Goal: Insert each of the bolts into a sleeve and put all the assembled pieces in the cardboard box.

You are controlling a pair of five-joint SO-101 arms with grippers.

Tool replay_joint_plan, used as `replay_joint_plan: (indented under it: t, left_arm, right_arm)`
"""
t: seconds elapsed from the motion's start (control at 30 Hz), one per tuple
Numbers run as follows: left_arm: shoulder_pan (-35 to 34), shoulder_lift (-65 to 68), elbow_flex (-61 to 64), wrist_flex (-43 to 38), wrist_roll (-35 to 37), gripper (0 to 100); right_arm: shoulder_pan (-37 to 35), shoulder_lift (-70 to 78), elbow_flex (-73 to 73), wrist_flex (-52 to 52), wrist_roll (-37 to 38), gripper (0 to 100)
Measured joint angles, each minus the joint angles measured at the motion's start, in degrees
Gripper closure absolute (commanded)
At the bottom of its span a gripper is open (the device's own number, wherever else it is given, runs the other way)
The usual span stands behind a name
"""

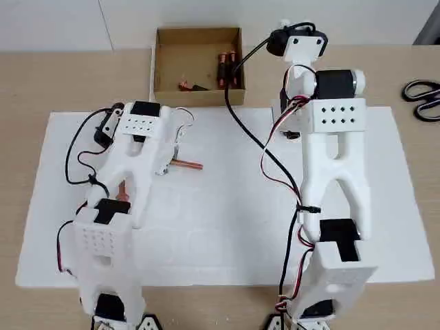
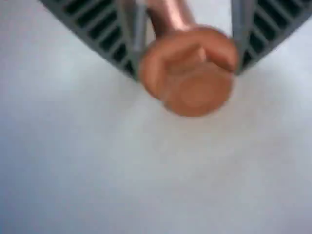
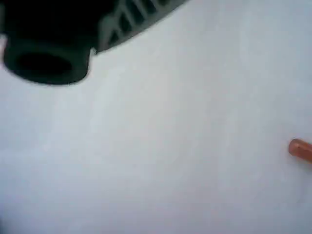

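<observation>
My left gripper is shut on a copper bolt, its round head facing the camera between the grey fingers. From above, that bolt pokes out sideways from the left gripper over the white mat. My right gripper sits near the mat's far edge, to the right of the cardboard box, and holds a black sleeve against a grey finger. A copper bolt tip shows farther off. The box holds assembled pieces.
Another copper piece lies on the white mat, partly under the left arm. Scissors rest on the wooden table at the far right. A small reddish item lies in the box.
</observation>
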Motion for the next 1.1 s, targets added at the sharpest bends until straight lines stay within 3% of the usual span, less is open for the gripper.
replay_joint_plan:
  t: [0.2,0.4,0.57,0.67,0.73,0.9,1.1]
  left_arm:
    - [0.2,1.1,-4.4,1.1,-0.2,99]
    - [0.1,1.7,-18.9,12.4,-6.1,99]
    - [-0.1,1.7,-35.3,18.0,-24.7,99]
    - [-0.4,0.8,-38.3,18.5,-41.2,99]
    - [-1.1,-1.1,-38.7,18.5,-47.6,99]
    - [-2.7,-9.6,-38.8,18.5,-50.5,99]
    - [-2.3,-26.8,-34.6,18.5,-50.8,99]
  right_arm:
    - [0.0,0.0,0.0,0.0,0.0,94.6]
    - [0.0,0.0,0.0,0.0,0.0,94.6]
    - [0.0,0.0,0.0,0.0,0.0,94.6]
    - [0.0,0.0,0.0,0.0,0.0,94.6]
    - [0.0,0.0,0.0,0.0,0.0,94.6]
    - [0.0,-1.2,0.0,0.0,0.0,94.6]
    - [-0.3,-15.2,0.0,0.0,0.0,99.2]
